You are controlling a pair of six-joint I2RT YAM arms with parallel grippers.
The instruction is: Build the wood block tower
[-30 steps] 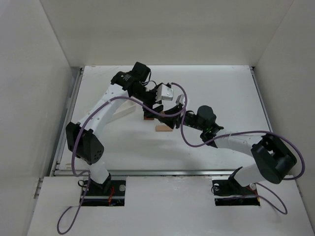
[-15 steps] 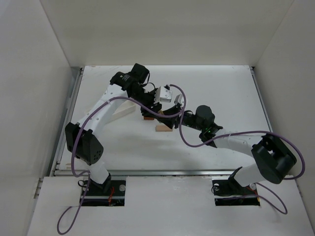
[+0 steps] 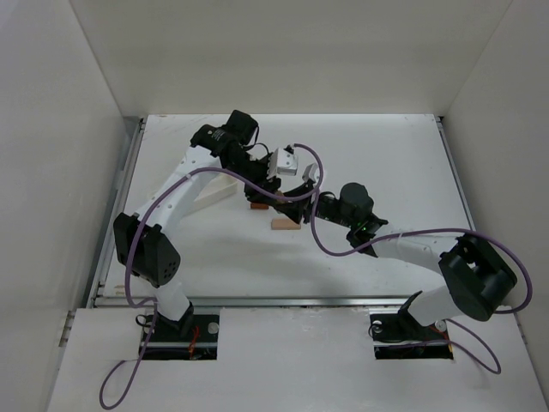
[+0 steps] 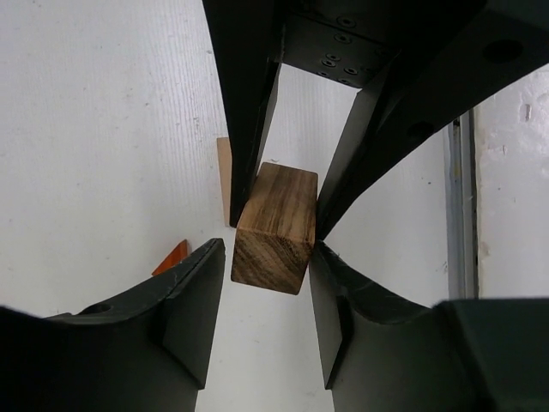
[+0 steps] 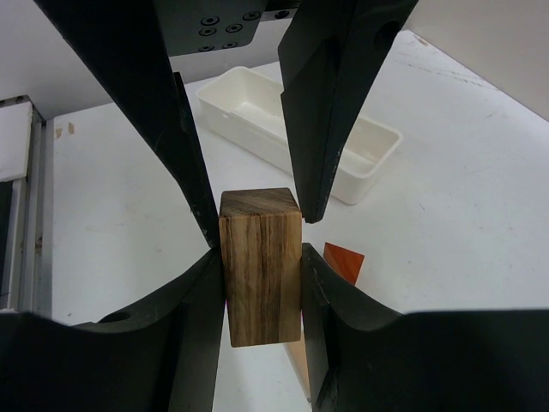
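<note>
A dark-grained wood block [image 5: 260, 266] stands upright between my right gripper's [image 5: 262, 257] fingers, which are shut on its sides, above the table. My left gripper [image 4: 268, 253] is open, its fingertips [image 5: 196, 202] flanking the block's [image 4: 273, 232] top end with a thin gap on one side. A reddish-brown triangular piece [image 5: 344, 262] and a pale tan bar [image 5: 300, 365] lie on the table beneath; the triangle [image 4: 172, 256] and the bar [image 4: 223, 172] also show in the left wrist view. In the top view both grippers [image 3: 297, 194] meet mid-table and hide the block; the tan bar [image 3: 286, 224] lies just in front.
A long white plastic tray [image 5: 292, 129] lies behind the block; in the top view the tray [image 3: 213, 194] sits left of the grippers under the left arm. A purple cable [image 3: 313, 227] loops between the arms. A metal rail [image 4: 459, 215] runs along the table's edge.
Both grippers, still meeting at the block, have shifted slightly to the left together. The tan bar on the table has not moved.
</note>
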